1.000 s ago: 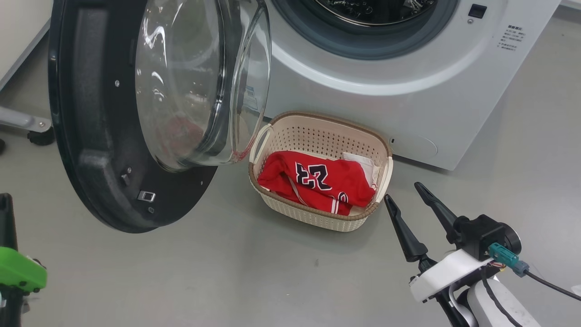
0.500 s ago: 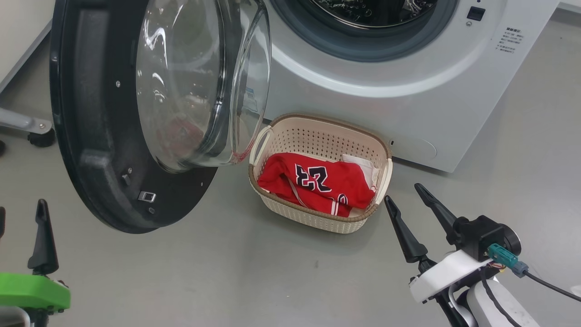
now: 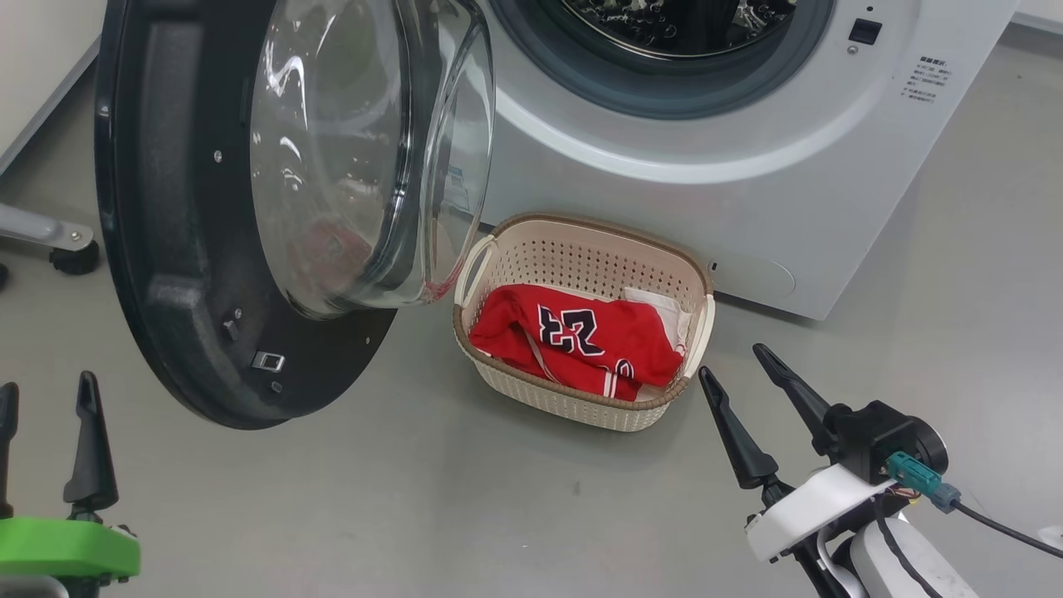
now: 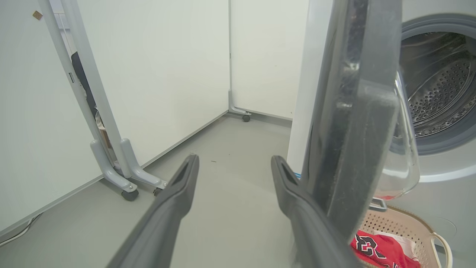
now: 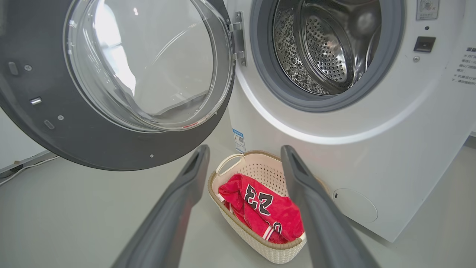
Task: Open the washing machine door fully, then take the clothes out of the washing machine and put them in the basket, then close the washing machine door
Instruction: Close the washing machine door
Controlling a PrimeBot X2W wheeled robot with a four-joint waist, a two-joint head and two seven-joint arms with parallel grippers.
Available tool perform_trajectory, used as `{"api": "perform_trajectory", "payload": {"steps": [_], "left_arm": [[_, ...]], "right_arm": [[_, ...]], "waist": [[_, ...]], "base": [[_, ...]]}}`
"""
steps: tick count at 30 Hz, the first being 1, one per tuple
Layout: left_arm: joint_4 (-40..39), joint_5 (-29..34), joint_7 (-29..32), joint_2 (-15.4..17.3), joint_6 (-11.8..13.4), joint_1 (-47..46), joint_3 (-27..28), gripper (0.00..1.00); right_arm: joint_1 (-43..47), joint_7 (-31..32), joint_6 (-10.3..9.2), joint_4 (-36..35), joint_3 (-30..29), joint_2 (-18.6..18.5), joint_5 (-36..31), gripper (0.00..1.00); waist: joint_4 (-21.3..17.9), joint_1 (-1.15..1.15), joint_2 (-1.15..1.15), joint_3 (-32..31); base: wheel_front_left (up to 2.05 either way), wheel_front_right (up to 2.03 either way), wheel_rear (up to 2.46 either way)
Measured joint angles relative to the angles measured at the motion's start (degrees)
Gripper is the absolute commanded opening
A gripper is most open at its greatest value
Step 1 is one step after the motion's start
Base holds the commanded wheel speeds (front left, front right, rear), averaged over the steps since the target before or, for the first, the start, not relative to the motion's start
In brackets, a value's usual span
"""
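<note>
Diff against one second back: the head camera has nudged, so the washing machine [image 3: 747, 166], the washing machine door [image 3: 166, 249] and the basket [image 3: 565, 399] all sit slightly shifted in frame. We read that as camera movement, not the things moving. The real change is at lower left. Back then we only had a dark edge and the green mount [image 3: 58, 548] there; now both left fingers [image 3: 90, 448] stand in head view, spread wide. The right fingers [image 3: 735, 436] have the same pose and the same spread.

The door hangs open, swung out to the left of the opening. It has a black rim, and the clear glass bowl [image 3: 357, 149] bulges from its inner face. The grey gasket [image 5: 267, 74] and the perforated steel drum [image 5: 327, 48] show through the opening in right wrist view. The basket stands on the floor [image 3: 415, 498] just in front of the machine, below and right of the bowl. It has a cream perforated wall, a brown rim and white handles. The clothes [image 3: 581, 340] lie inside it: a red jersey with number 23 on top and a white piece [image 3: 664, 303] at the far right corner. A small blue sticker [image 5: 238, 137] sits low on the machine front.

Left fingers: wide apart, holding nothing. In left wrist view one finger overlaps the door's edge, but head view shows floor between them, so we call it apart. Right fingers: wide apart, holding nothing. Their tips are near the basket's right end in head view, and right wrist view shows them clear of it.
</note>
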Motion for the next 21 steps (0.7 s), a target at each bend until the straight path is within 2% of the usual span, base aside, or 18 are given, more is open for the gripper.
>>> {"api": "perform_trajectory", "payload": {"steps": [21], "left_arm": [[2.0,0.5,-2.5,-0.1,-0.4,0.1,-0.7,1.0]], "right_arm": [[0.1,0.0,0.0,0.1,0.1,0.2,0.0,1.0]], "waist": [[0.0,0.0,0.0,-0.7]], "base": [[0.0,0.0,0.0]]}}
